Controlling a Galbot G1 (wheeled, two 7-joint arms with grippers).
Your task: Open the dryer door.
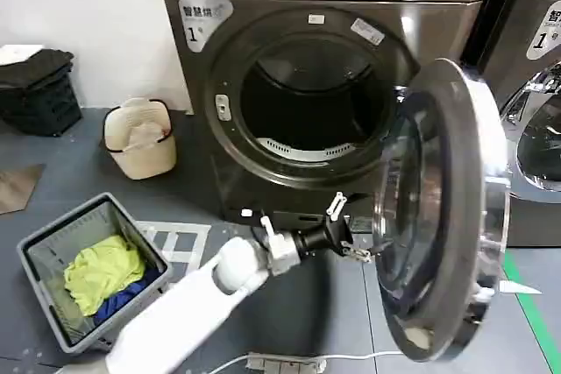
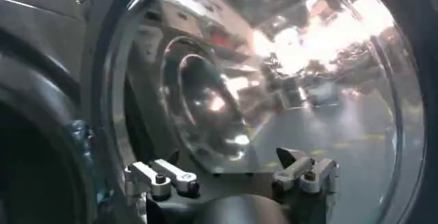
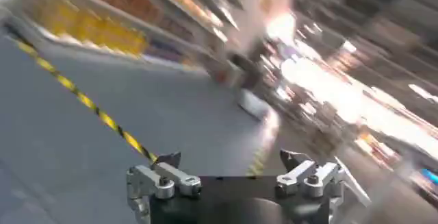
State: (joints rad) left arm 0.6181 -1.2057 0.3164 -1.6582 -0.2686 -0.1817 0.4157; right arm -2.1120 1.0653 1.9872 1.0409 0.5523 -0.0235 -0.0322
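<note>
Head view: left gripper, fingers apart, just beside swung-open dryer door.

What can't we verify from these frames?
- Contact between the left claw and the dryer door: too small in the head view; left wrist view has glare on the glass.
- Door hinge: hidden behind the door, head view.
- Right claw position: background blurred, right wrist view.
</note>
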